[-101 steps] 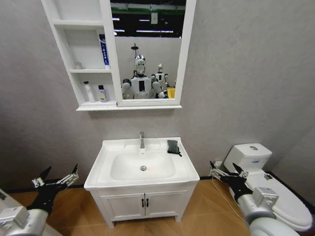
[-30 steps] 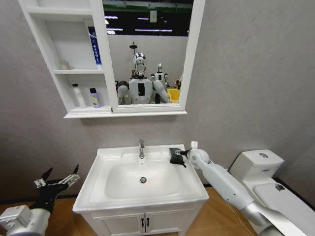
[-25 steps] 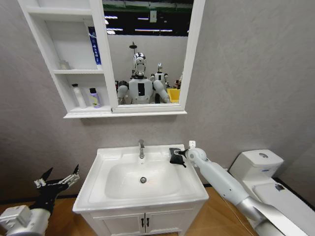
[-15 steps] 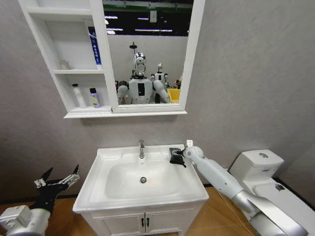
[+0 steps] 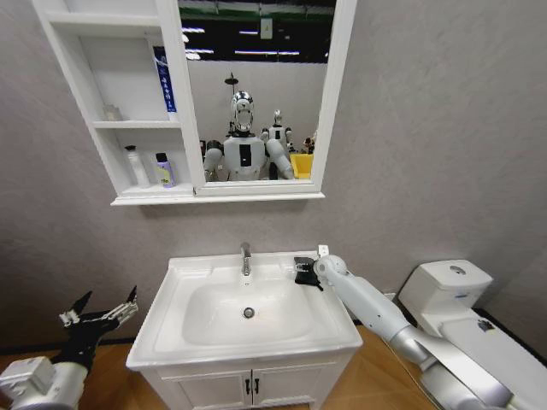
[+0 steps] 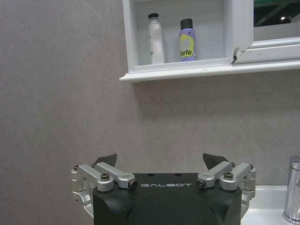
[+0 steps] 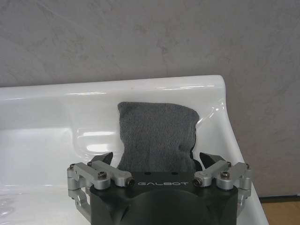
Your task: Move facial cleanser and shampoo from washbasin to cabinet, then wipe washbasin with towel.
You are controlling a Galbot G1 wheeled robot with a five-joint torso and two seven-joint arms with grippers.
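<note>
Towel lies folded on the back right corner of the washbasin, just right of the tap. My right gripper hovers right over its near edge with fingers spread to either side, nothing clamped; I can't tell if the tips touch the cloth. My left gripper sits low beside the basin's left, fingers apart and empty. I see a white bottle and a purple bottle side by side on the cabinet bottom shelf.
</note>
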